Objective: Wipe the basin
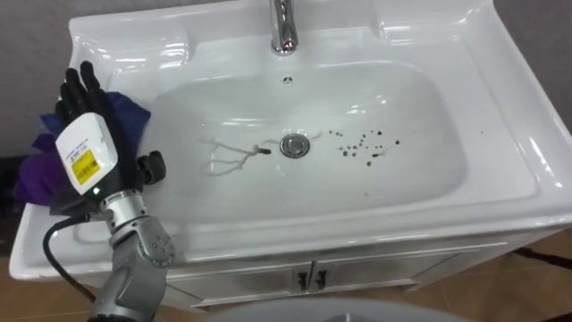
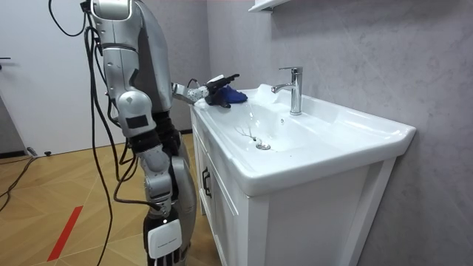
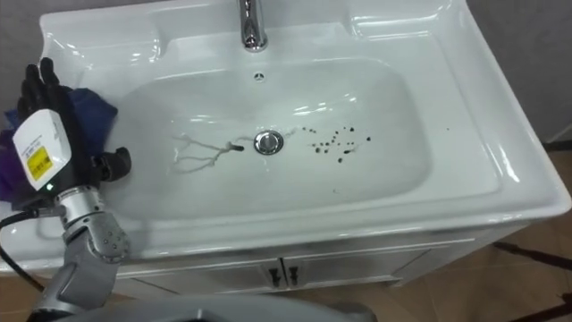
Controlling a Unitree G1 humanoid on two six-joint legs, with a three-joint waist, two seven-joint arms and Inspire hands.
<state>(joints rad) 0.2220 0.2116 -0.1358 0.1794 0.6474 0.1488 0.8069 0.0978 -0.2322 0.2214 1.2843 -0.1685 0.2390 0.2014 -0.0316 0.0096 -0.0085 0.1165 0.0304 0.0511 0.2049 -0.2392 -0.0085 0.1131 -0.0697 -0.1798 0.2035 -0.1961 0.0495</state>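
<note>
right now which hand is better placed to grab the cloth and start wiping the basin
Left. The left hand lies over the blue cloth on the left rim of the basin, fingers straight; the right hand hangs low at the robot's side.

White basin (image 1: 500, 152); blue-purple cloth (image 1: 34, 174) on its left rim; dark specks (image 1: 362, 148) inside

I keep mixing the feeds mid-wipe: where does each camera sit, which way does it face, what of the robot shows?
Left eye view: on the robot's head, facing down at the basin and tap; left hand open over the blue cloth at the left rim.
Right eye view: just beside it, same downward look, same hand and cloth.
Room view: off the basin's end, looking along it; robot's body, right hand hanging.
Shared: tap, cloth and drain in all.
</note>
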